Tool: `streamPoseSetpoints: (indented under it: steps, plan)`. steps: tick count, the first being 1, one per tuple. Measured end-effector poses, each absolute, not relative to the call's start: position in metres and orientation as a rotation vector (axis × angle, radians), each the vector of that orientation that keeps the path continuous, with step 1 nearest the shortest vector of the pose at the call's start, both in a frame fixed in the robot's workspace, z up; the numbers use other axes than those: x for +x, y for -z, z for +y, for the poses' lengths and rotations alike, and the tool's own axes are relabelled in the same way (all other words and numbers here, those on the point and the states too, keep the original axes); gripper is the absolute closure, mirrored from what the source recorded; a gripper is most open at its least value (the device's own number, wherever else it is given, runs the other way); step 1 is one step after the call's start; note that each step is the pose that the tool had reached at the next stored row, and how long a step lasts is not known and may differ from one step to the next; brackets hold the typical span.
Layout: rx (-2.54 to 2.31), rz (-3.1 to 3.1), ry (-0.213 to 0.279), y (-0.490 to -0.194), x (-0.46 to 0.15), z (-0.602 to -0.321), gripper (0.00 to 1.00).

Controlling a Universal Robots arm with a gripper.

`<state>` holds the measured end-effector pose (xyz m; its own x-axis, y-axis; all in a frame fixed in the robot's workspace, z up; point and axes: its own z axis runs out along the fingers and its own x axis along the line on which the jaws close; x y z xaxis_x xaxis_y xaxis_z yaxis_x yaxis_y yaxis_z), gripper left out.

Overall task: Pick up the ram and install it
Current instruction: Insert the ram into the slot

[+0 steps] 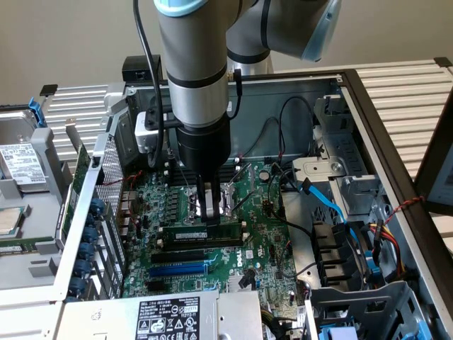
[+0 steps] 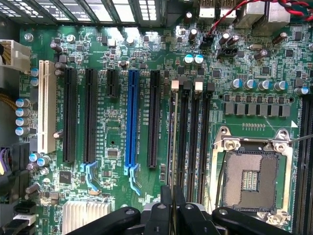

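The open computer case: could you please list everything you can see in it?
computer case: one, grey metal, open.
motherboard: one, green, on the case floor.
ram: one, dark with white label, on edge at the memory slots.
memory slots: several, black, beside the CPU socket.
blue expansion slot: one, blue, mid-board.
CPU socket: one, silver frame, empty.
blue cable: one, blue, exterior view's right.
gripper: one, black, shut on the ram.
robot arm: one, grey and light blue, above the board.

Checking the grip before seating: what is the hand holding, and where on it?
The hand is shut on the long, thin, dark green memory stick, pinching its upper long edge near the middle.
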<state>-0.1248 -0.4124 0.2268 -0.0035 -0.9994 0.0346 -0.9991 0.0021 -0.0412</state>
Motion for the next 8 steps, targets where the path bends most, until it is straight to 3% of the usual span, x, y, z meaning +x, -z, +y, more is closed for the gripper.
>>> streamPoseSetpoints:
  steps: [8]
  plan:
    - [-2.214,2.22,0.086,-0.2271,-0.1248,-0.4125,0.87]
